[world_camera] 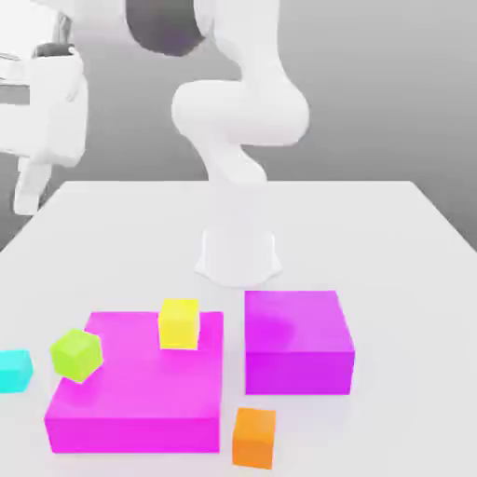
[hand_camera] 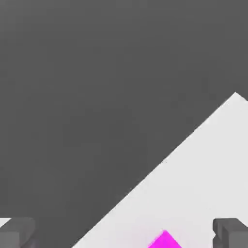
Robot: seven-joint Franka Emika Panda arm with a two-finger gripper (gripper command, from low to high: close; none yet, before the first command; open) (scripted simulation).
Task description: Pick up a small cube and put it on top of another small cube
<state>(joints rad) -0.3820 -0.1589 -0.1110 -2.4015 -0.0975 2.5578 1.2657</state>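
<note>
The small cyan cube point(world_camera: 14, 370) rests on the white table at the exterior view's left edge, beside the large flat magenta block point(world_camera: 140, 387). On that block's far edge sits the small yellow cube point(world_camera: 179, 323). My gripper point(world_camera: 30, 189) hangs high over the table's far left corner, well above and away from both cubes. In the hand view the gripper point(hand_camera: 124, 235) is open, its two dark fingertips point(hand_camera: 17, 232) standing wide apart with nothing between them.
A lime-green cube point(world_camera: 76, 355) sits tilted on the flat block's left side. A taller purple block point(world_camera: 298, 340) stands to the right, an orange cube point(world_camera: 253, 437) in front. The arm's base point(world_camera: 239, 252) stands mid-table. A magenta corner point(hand_camera: 164, 240) shows on the white table point(hand_camera: 203, 184).
</note>
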